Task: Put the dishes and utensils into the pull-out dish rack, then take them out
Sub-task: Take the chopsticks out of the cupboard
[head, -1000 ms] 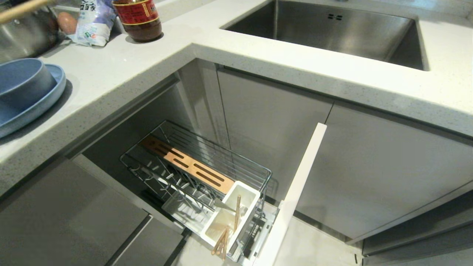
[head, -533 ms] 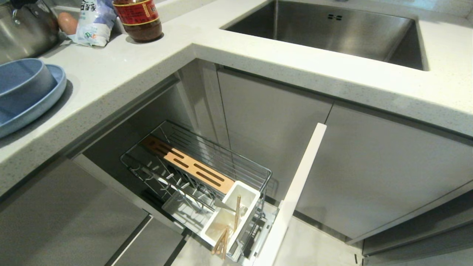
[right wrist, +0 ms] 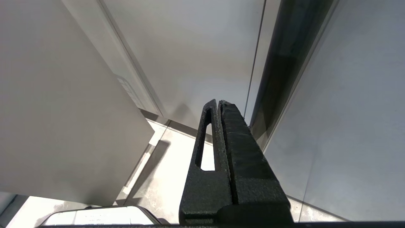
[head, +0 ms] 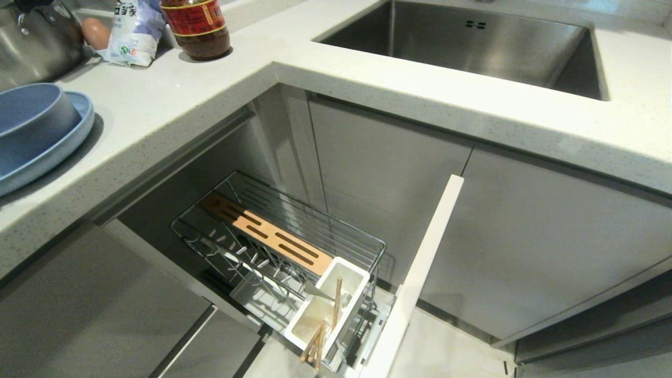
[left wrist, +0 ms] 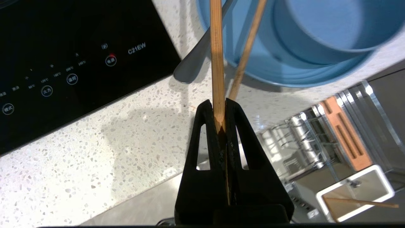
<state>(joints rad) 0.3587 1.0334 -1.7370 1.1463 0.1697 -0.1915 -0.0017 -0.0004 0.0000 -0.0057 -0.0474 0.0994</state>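
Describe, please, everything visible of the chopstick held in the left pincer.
The chopstick is a slim, straight stick of light, grained wood. The left pincer, black, is shut on one end of it, and the rest runs on past the fingertips. It is held in the air over the speckled counter, crossing in front of the blue plate. A second chopstick lies behind it, slanted, apparently propped on the plate's rim.

Count: one plate [head: 63,142], one bowl [head: 31,113], one pull-out dish rack [head: 278,247], one utensil cup [head: 328,307], one sink [head: 462,42], one bottle [head: 195,26], one egg [head: 95,31], two claws.
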